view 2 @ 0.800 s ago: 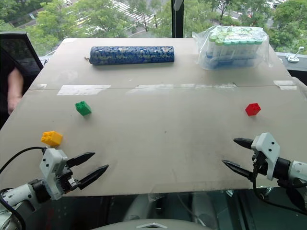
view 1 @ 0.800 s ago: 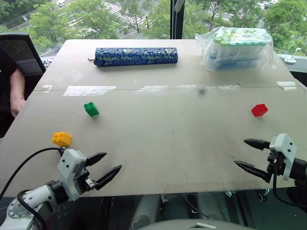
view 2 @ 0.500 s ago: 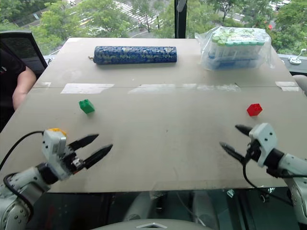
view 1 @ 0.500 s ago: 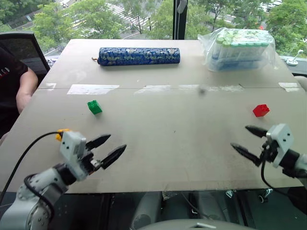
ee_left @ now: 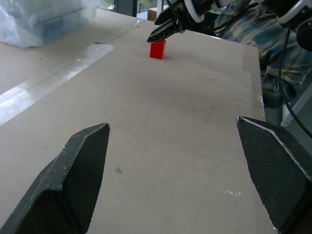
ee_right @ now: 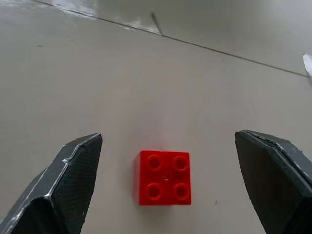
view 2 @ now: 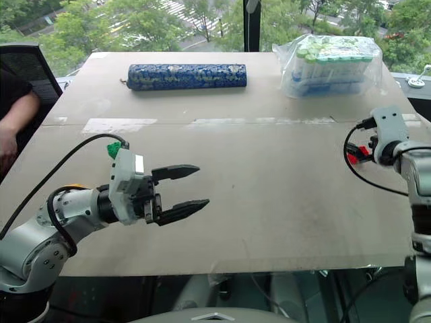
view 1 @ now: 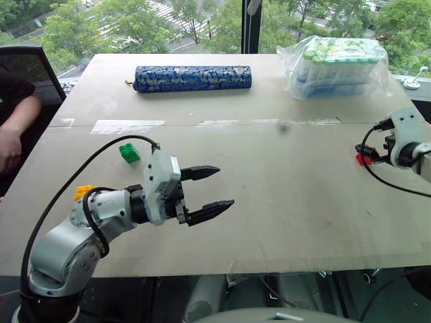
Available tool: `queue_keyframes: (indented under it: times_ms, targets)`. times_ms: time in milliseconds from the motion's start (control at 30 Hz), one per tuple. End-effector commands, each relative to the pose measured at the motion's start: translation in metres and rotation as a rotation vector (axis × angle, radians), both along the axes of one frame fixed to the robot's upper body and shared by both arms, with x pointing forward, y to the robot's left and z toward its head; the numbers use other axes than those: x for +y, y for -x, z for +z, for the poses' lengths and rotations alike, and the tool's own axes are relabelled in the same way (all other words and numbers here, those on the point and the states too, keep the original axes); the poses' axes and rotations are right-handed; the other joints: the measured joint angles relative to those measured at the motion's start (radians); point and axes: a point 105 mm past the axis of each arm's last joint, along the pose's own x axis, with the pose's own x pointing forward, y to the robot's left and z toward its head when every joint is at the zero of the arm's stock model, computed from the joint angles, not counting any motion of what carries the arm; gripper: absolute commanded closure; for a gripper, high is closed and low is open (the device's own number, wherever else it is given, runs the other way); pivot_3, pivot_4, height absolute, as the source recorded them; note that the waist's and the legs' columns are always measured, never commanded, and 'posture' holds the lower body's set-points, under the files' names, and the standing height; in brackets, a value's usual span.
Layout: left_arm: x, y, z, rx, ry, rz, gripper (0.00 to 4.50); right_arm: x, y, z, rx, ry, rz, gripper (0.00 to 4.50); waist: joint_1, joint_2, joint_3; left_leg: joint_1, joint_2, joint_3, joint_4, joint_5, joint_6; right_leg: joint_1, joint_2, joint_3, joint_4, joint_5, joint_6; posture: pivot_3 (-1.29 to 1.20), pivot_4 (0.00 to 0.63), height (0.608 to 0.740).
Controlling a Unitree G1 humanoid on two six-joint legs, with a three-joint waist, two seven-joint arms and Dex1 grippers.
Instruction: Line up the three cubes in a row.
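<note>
The red cube (ee_right: 164,177) sits on the table at the right, between the spread fingers of my right gripper (ee_right: 168,136), which is open and stands over it without touching it. From the left wrist view, the same cube (ee_left: 157,49) shows just under that gripper's fingertips. The green cube (view 1: 128,153) lies at the left. The yellow cube (view 1: 83,192) lies nearer the front left, partly hidden behind my left arm. My left gripper (view 1: 225,187) hovers open and empty over the table's middle left, pointing right, away from both of those cubes.
A blue patterned roll (view 1: 192,78) lies at the back. A plastic bag of green-capped tubes (view 1: 337,67) stands at the back right. Tape strips (view 1: 126,126) cross the table. A person's arm (view 1: 13,131) and a black chair (view 1: 27,67) are at the left edge.
My left gripper rose from the front left edge and swung inward over the table. My right gripper moved forward from the front right edge to the red cube.
</note>
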Motion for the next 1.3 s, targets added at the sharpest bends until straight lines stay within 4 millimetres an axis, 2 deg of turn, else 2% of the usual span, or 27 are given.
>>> queue_keyframes:
  times_ms: [33,67,167,200,233,267,333,400,433,500,567,667,700,767,867,967,1300]
  targets:
    - [-0.004,0.006,0.006,-0.034,-0.004,-0.032,0.23,-0.010,-0.006,-0.002,0.036,0.008,-0.056,0.00,0.001,0.000,0.000,0.000,0.000,0.000,0.000,0.000,0.000,0.000,0.000,0.000,0.000,0.000,0.000,0.00,0.150,0.740]
    - [-0.004,0.007,0.006,-0.034,-0.002,-0.031,0.23,-0.010,-0.007,-0.005,0.052,0.001,-0.055,0.00,0.003,0.000,0.000,0.000,0.000,0.000,0.000,0.000,0.000,0.000,0.000,0.000,0.000,0.000,0.000,0.00,0.150,0.740]
    - [-0.003,0.008,0.006,-0.035,0.005,-0.010,0.00,-0.004,-0.006,-0.012,0.113,-0.040,-0.031,0.87,0.001,0.000,0.000,0.000,0.000,0.001,0.001,0.000,0.000,0.000,0.000,0.001,0.000,0.000,0.000,0.00,0.150,0.740]
    - [-0.002,0.009,0.006,-0.036,0.004,-0.005,0.00,-0.002,-0.006,-0.013,0.123,-0.051,-0.022,1.32,0.001,0.000,0.000,0.000,0.000,0.001,0.001,0.000,0.001,0.000,0.000,0.001,0.000,0.000,0.000,0.00,0.150,0.740]
    - [-0.002,0.010,0.005,-0.036,0.004,-0.003,0.00,-0.001,-0.005,-0.014,0.127,-0.056,-0.017,1.99,0.001,0.000,0.000,0.000,0.000,0.001,0.001,0.000,0.001,0.000,0.000,0.001,0.000,0.000,0.000,0.00,0.150,0.740]
    - [-0.002,0.010,0.005,-0.035,0.007,0.002,0.00,0.000,-0.005,-0.014,0.128,-0.060,-0.008,2.27,0.001,0.000,0.000,0.000,0.000,0.001,0.001,0.000,0.001,0.000,0.000,0.001,0.000,0.000,0.001,0.00,0.150,0.740]
    - [-0.001,0.010,0.005,-0.033,0.011,0.016,0.00,0.003,-0.006,-0.013,0.126,-0.050,0.016,3.19,0.001,0.000,0.000,0.001,0.000,0.001,0.001,0.000,0.001,0.000,0.001,0.002,0.000,0.001,0.001,0.00,0.150,0.740]
    - [0.001,0.010,0.004,-0.032,0.014,0.032,0.00,0.018,-0.008,-0.004,0.065,-0.052,0.134,3.19,0.001,0.000,0.000,0.001,0.001,0.001,0.001,0.000,0.001,0.001,0.001,0.002,0.000,0.001,0.001,0.00,0.150,0.740]
    - [0.003,0.010,0.003,-0.030,0.014,0.043,0.00,0.033,-0.008,0.002,0.040,-0.081,0.218,3.19,0.001,0.000,0.000,0.001,0.001,0.001,0.001,0.000,0.001,0.001,0.002,0.002,0.000,0.001,0.001,0.00,0.150,0.740]
    - [0.006,0.012,0.001,-0.024,0.013,0.058,0.00,0.065,-0.005,0.014,-0.031,-0.103,0.413,3.19,-0.003,0.000,0.000,0.002,0.001,0.001,0.001,0.000,0.001,0.001,0.002,0.002,0.000,0.001,0.001,0.00,0.150,0.740]
    - [0.012,0.013,-0.001,-0.015,0.008,0.085,0.00,0.108,0.003,0.019,-0.062,-0.101,0.643,3.19,-0.010,0.000,0.000,0.002,0.001,0.001,0.001,0.000,0.001,0.001,0.002,0.002,0.000,0.001,0.001,0.00,0.150,0.740]
    - [0.022,0.020,-0.008,0.002,-0.026,0.116,0.00,0.181,0.016,0.013,-0.024,-0.056,1.007,3.19,-0.029,0.000,0.000,0.003,0.002,0.001,0.001,0.000,0.001,0.001,0.002,0.002,0.001,0.001,0.001,0.00,0.150,0.740]
    - [0.026,0.023,-0.010,0.007,-0.043,0.123,0.00,0.199,0.020,0.009,-0.005,-0.010,1.109,3.19,-0.036,-0.001,0.001,0.003,0.003,0.001,0.000,0.000,0.001,0.001,0.002,0.002,0.001,0.001,0.001,0.00,0.150,0.740]
    - [0.032,0.024,-0.011,0.013,-0.055,0.144,0.00,0.223,0.020,0.000,0.033,0.068,1.237,3.19,-0.039,0.000,0.001,0.003,0.003,0.001,0.001,0.000,0.000,0.000,0.002,0.001,0.001,0.001,0.001,0.00,0.150,0.740]
    - [0.038,0.027,-0.011,0.010,-0.067,0.163,0.00,0.238,0.012,-0.011,0.102,0.178,1.307,3.19,-0.027,0.000,0.001,0.003,0.003,-0.001,0.001,-0.001,-0.001,0.000,0.003,0.000,0.001,0.001,0.001,0.00,0.150,0.740]
    - [0.040,0.029,-0.010,0.007,-0.073,0.173,0.00,0.244,0.005,-0.013,0.123,0.215,1.333,3.19,-0.010,-0.001,0.001,0.003,0.001,-0.003,0.002,-0.003,-0.004,0.000,0.004,0.001,0.001,0.001,0.001,0.00,0.150,0.740]
    - [0.046,0.036,-0.011,0.006,-0.100,0.200,0.00,0.250,-0.005,-0.012,0.151,0.260,1.365,3.19,-0.023,-0.001,0.001,0.003,0.001,-0.003,0.000,-0.003,-0.006,-0.001,0.005,0.003,0.002,0.002,0.000,0.00,0.150,0.740]
